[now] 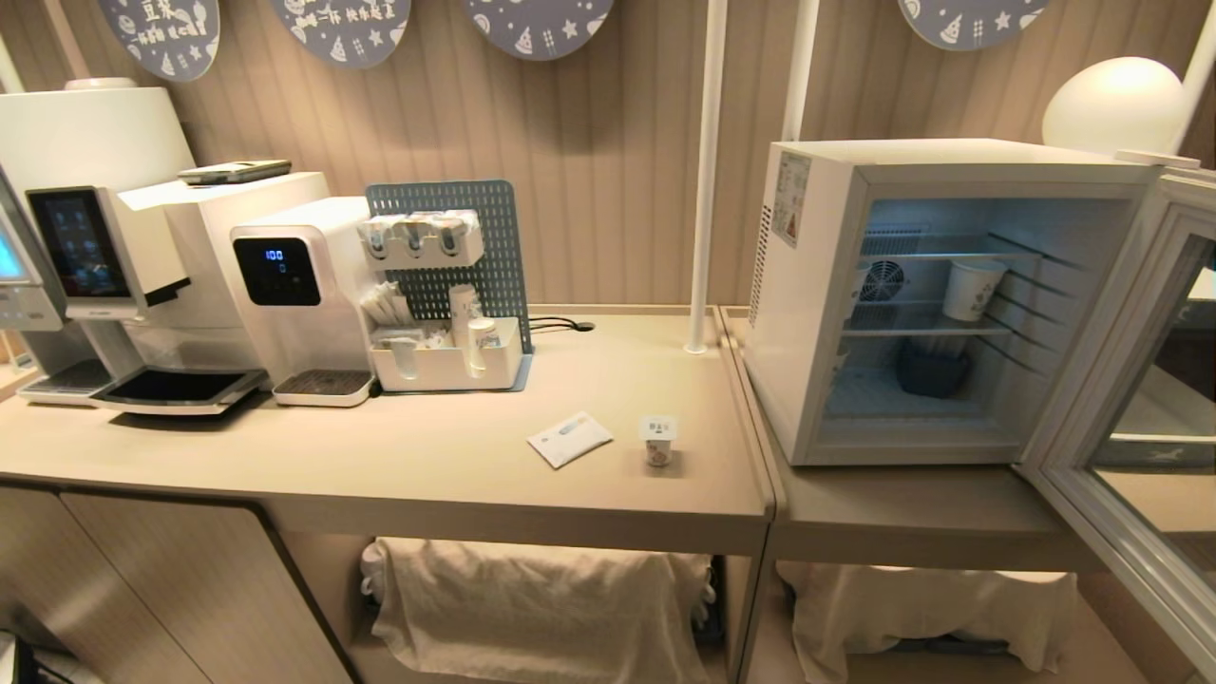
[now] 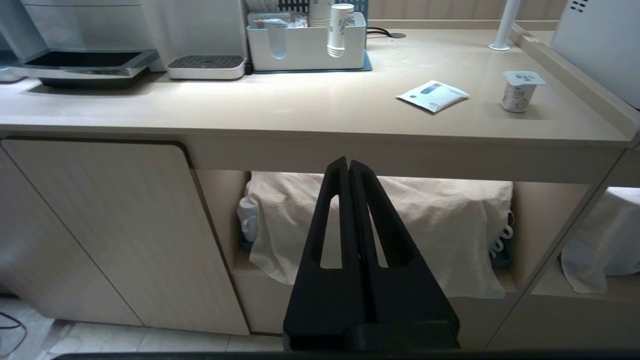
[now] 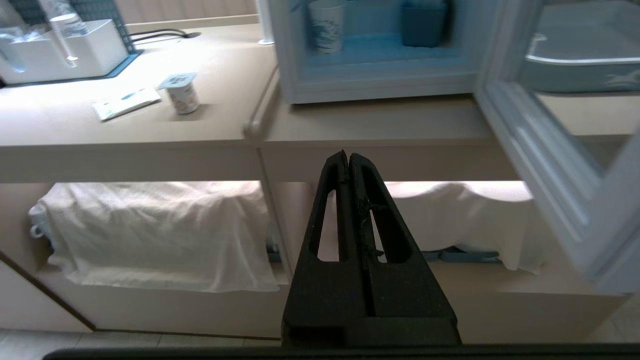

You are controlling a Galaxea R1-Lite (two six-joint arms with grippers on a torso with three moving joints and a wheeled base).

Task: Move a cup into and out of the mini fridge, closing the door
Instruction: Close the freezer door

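Observation:
The small white cup [image 1: 658, 440] with a flat printed lid stands upright on the counter, left of the mini fridge [image 1: 940, 294]; it also shows as the cup [image 2: 520, 91] and the cup [image 3: 182, 92] in the wrist views. The fridge's door [image 1: 1130, 446] is swung wide open to the right. Neither arm appears in the head view. My left gripper [image 2: 348, 162] hangs shut and empty below the counter's front edge. My right gripper [image 3: 347, 156] is likewise shut and empty, low in front of the fridge [image 3: 370, 65].
A taller white paper cup [image 1: 971, 289] stands on the fridge's wire shelf, a dark blue container [image 1: 933, 369] below it. A white packet [image 1: 570, 439] lies beside the cup. Coffee machines [image 1: 142, 275] and a cup organiser [image 1: 446, 342] line the back left. Cloth-covered items [image 1: 537, 598] fill the shelf underneath.

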